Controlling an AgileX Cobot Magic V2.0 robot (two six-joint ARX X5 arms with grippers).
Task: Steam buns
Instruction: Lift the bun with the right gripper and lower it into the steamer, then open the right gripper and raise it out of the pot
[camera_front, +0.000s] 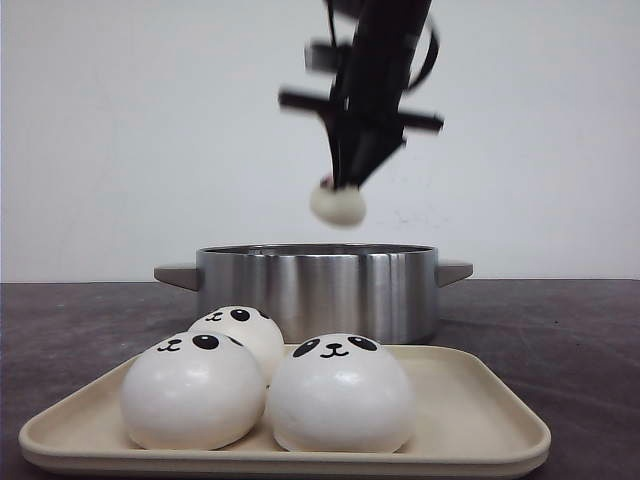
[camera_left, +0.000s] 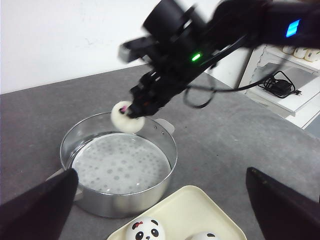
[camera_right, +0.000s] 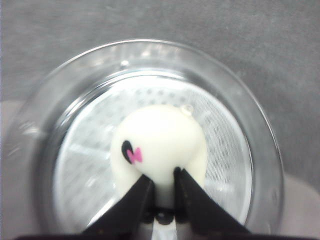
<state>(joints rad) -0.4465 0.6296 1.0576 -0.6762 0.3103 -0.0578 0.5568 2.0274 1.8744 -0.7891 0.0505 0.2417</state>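
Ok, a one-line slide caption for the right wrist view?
Right gripper pinches a panda bun above the empty perforated steamer pot.

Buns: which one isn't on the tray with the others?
The bun pinched in the right end effector, up in the air over the pot. The other three buns sit on the tray.

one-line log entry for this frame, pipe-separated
right gripper: shut on bun | above steamer pot, pot empty | three buns on tray | left gripper: open, idle
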